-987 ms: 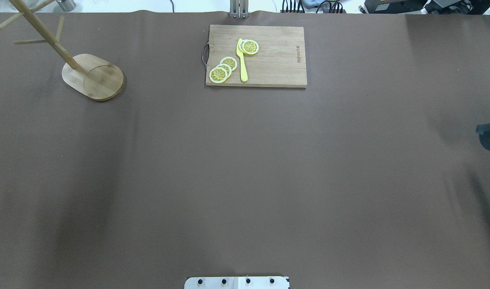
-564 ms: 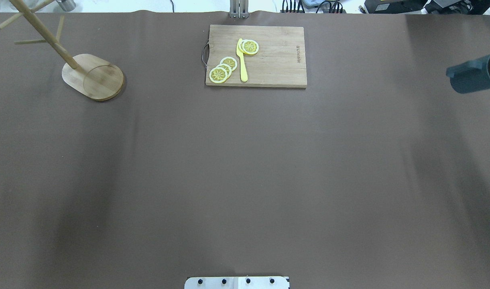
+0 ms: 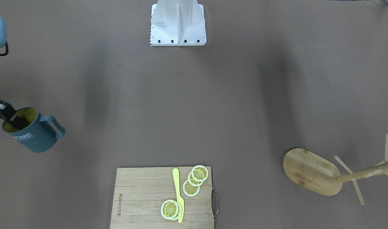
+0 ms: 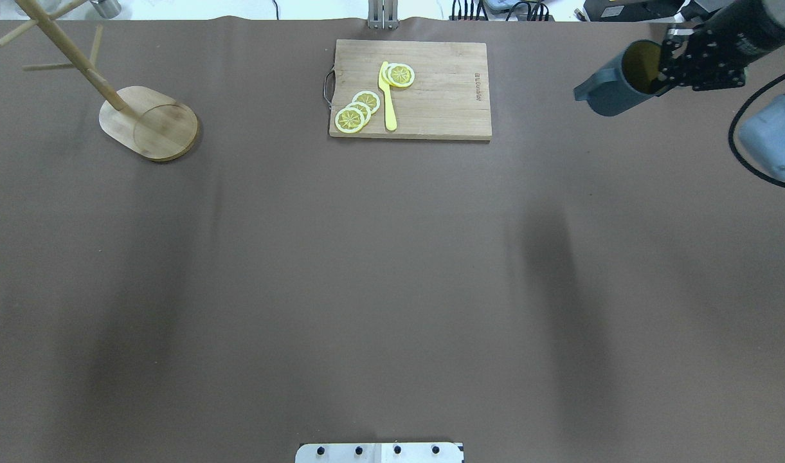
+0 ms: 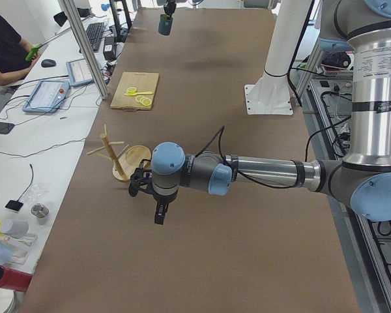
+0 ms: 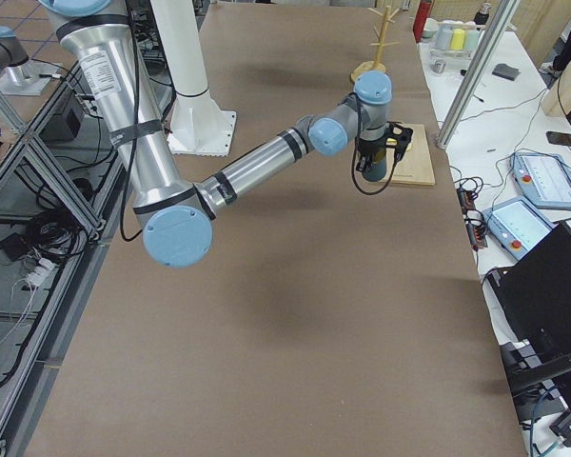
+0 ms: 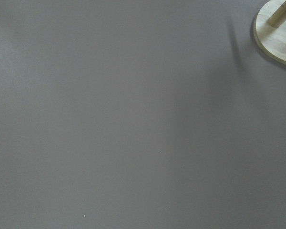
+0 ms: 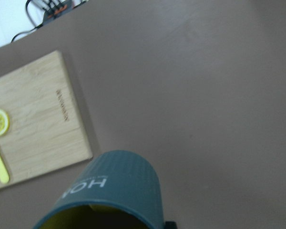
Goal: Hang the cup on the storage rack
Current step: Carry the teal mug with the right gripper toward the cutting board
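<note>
The teal cup (image 4: 609, 90) hangs tilted in the air at the table's far right, right of the cutting board, with its handle toward the table's middle. It also shows in the front view (image 3: 36, 136) and the right wrist view (image 8: 115, 188). My right gripper (image 4: 661, 72) is shut on the cup's rim, one finger inside. The storage rack (image 4: 149, 123) stands at the far left, its pole leaning toward the view's top-left corner; it also shows in the front view (image 3: 309, 171). My left gripper (image 5: 159, 215) hovers over the table near the rack's base; I cannot tell whether it is open or shut.
A bamboo cutting board (image 4: 440, 96) with lemon slices (image 4: 359, 109) and a yellow knife (image 4: 387, 96) lies at the far middle. The robot's base plate (image 4: 379, 453) is at the near edge. Operators' desks show beyond the table.
The cup has moved from the right edge toward the far side and leftward. The right gripper and arm have come into the overhead view.
</note>
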